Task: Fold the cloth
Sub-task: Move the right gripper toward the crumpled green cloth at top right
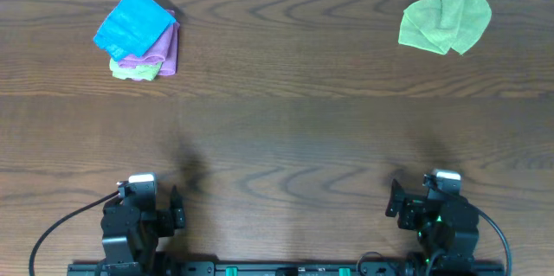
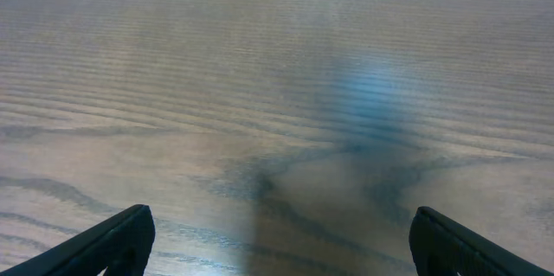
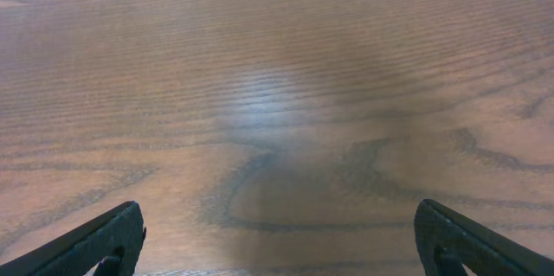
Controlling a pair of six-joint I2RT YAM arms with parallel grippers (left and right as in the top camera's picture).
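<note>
A crumpled green cloth point(image 1: 447, 16) lies unfolded at the far right of the table. At the far left is a stack of folded cloths point(image 1: 138, 35): blue on top, pink and green under it. My left gripper point(image 1: 176, 210) rests open and empty at the near left edge, far from any cloth. My right gripper point(image 1: 394, 202) rests open and empty at the near right edge. In the left wrist view the open fingertips point(image 2: 281, 241) frame bare wood. In the right wrist view the open fingertips point(image 3: 281, 240) also frame bare wood.
The wooden table point(image 1: 286, 129) spans the whole view. Both arm bases sit on a rail along the near edge point(image 1: 286, 269). Cables run from each arm at the near corners.
</note>
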